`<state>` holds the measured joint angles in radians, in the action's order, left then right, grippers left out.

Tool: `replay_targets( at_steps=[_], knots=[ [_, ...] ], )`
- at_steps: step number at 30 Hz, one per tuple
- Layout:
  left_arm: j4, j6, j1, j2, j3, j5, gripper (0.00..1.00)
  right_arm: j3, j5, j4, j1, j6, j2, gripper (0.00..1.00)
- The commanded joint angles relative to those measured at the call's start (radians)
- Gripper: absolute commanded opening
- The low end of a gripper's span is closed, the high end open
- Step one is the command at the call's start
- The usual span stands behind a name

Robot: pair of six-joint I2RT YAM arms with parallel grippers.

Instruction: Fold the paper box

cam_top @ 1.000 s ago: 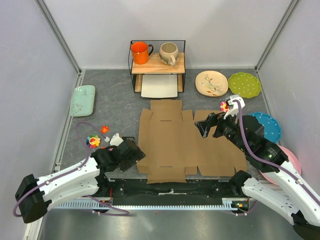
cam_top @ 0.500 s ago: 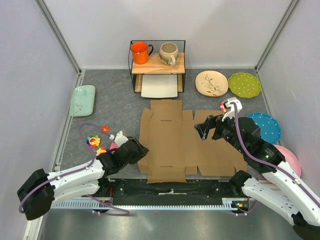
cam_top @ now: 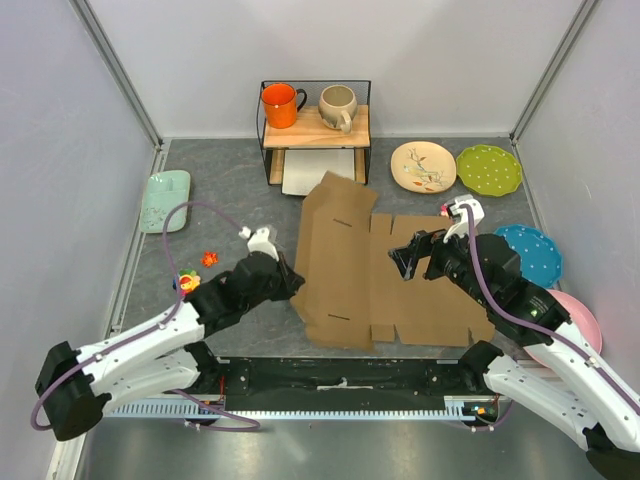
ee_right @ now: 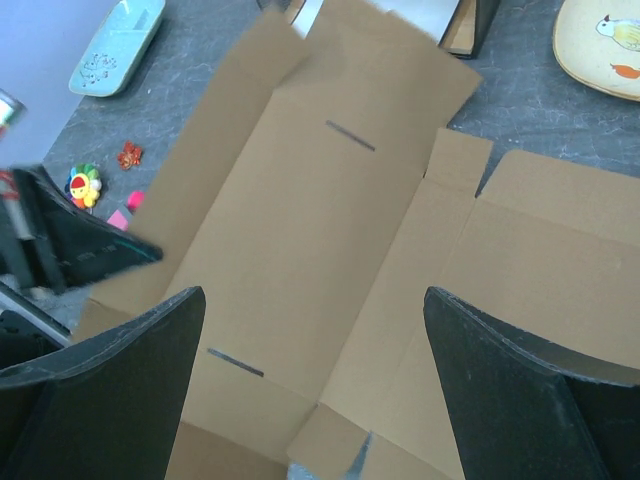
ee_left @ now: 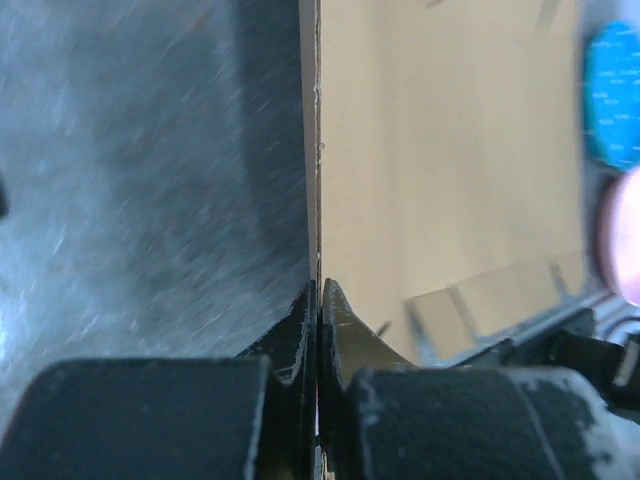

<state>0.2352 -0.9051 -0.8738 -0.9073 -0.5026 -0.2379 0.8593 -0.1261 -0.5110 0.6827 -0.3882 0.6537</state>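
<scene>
The paper box (cam_top: 345,265) is a big brown die-cut cardboard sheet lying mid-table. Its left panel is raised and tilts up toward the right, while the right part lies flat. My left gripper (cam_top: 293,283) is shut on the sheet's left edge. In the left wrist view the jaws (ee_left: 318,292) pinch the thin cardboard edge (ee_left: 440,180). Over the middle of the sheet hovers my right gripper (cam_top: 405,258), open. From the right wrist, its fingers (ee_right: 312,295) stand wide apart above the cardboard (ee_right: 300,220), holding nothing.
A wire shelf (cam_top: 365,125) at the back holds an orange mug (cam_top: 280,104) and a beige mug (cam_top: 337,106), with a white tray (cam_top: 305,172) beneath. Cream (cam_top: 422,166), green (cam_top: 488,169), blue (cam_top: 535,250) and pink (cam_top: 585,325) plates line the right. A mint dish (cam_top: 164,199) and small toys (cam_top: 209,259) lie left.
My left gripper closed on the sheet's left edge and lifted it, raising and tilting the left panel toward the right. The right arm barely moved and stayed open.
</scene>
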Motion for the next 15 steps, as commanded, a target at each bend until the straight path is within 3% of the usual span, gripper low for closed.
replay_targets(
  at_steps=[1, 8, 9, 13, 15],
  knots=[
    [0.079, 0.294, 0.002, 0.045, -0.221, 0.078, 0.02, 0.082, 0.011, 0.003, 0.0, 0.014, -0.006, 0.98],
    [0.193, 0.586, 0.022, -0.119, -0.546, 0.291, 0.02, 0.158, -0.03, -0.034, 0.0, 0.049, -0.003, 0.98],
    [0.211, 0.594, 0.085, -0.134, -0.574, 0.316, 0.02, 0.156, -0.029, -0.037, 0.0, 0.049, -0.003, 0.98],
    [0.217, 0.546, 0.416, -0.217, -0.551, 0.721, 0.02, 0.138, -0.032, -0.044, 0.0, 0.048, -0.019, 0.98],
    [0.228, 0.56, 0.528, -0.264, -0.544, 0.776, 0.02, 0.132, -0.041, -0.049, 0.0, 0.049, -0.032, 0.98]
  ],
)
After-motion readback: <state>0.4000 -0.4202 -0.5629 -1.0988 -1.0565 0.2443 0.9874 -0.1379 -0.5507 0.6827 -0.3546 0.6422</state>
